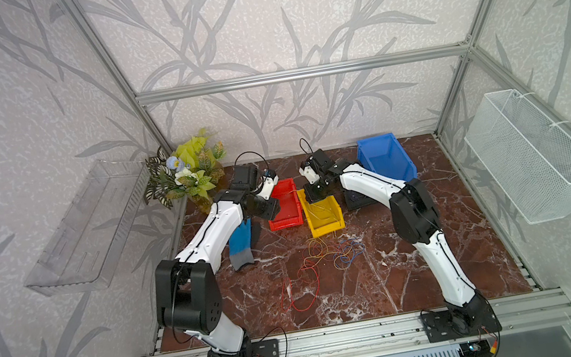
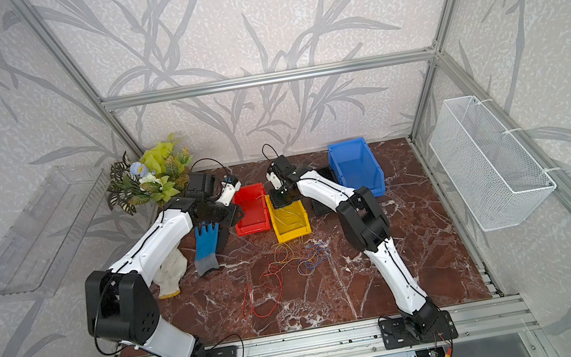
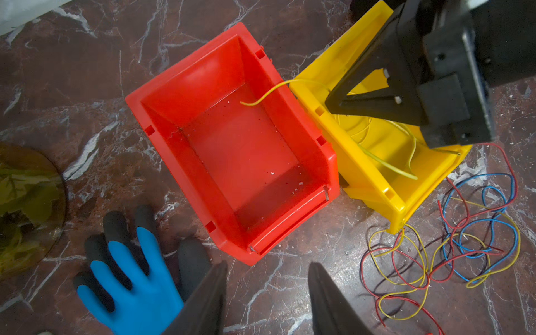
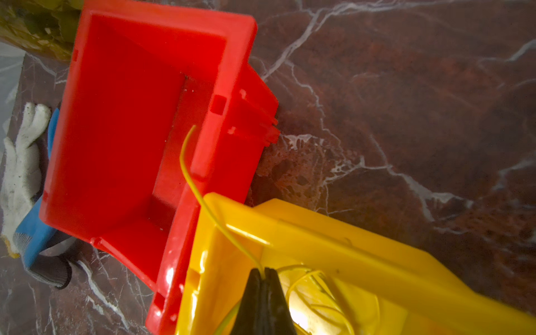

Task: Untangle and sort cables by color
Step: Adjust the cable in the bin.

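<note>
My right gripper (image 4: pixel 264 271) is shut on a thin yellow cable (image 4: pixel 188 174) inside the yellow bin (image 4: pixel 348 232). The cable's free end arcs over the rim of the red bin (image 3: pixel 208 75) beside it. More yellow loops lie in the yellow bin (image 3: pixel 377 185). A tangle of red, yellow and blue cables (image 1: pixel 331 254) lies on the marble just in front of the bins, with a red loop (image 1: pixel 300 293) trailing nearer. My left gripper (image 3: pixel 266 266) hangs open and empty over bare marble by the red bin's near corner. A blue bin (image 1: pixel 385 159) stands at the back right.
A blue glove (image 1: pixel 242 246) and a white glove (image 2: pixel 171 273) lie left of the red bin under my left arm. A potted plant (image 1: pixel 190 175) fills the back left corner. A black tray (image 1: pixel 357 199) lies between the yellow and blue bins.
</note>
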Tool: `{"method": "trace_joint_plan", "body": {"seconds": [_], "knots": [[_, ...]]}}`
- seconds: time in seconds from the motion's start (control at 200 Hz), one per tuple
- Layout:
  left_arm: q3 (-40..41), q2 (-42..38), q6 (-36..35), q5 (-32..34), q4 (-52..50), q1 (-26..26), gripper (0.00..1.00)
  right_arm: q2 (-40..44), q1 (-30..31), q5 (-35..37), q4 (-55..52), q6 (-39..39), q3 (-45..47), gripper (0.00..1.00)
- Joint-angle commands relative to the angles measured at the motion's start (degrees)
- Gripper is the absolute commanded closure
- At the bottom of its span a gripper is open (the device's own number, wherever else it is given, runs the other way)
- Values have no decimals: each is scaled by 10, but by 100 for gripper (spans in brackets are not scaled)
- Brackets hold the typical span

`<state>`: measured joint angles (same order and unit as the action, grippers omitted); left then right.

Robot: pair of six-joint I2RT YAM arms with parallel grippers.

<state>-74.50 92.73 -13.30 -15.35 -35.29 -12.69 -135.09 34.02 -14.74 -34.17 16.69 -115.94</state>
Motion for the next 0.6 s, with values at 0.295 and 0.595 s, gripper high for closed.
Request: {"method": "trace_joint_plan", "body": {"seconds": [0.295, 0.595], "knots": [[19, -29, -10, 7, 10, 4, 52, 179, 13, 92, 113, 79, 218, 100], [25, -33, -14, 6, 13, 3, 52, 212, 13, 123, 134, 107, 285, 100]]}}
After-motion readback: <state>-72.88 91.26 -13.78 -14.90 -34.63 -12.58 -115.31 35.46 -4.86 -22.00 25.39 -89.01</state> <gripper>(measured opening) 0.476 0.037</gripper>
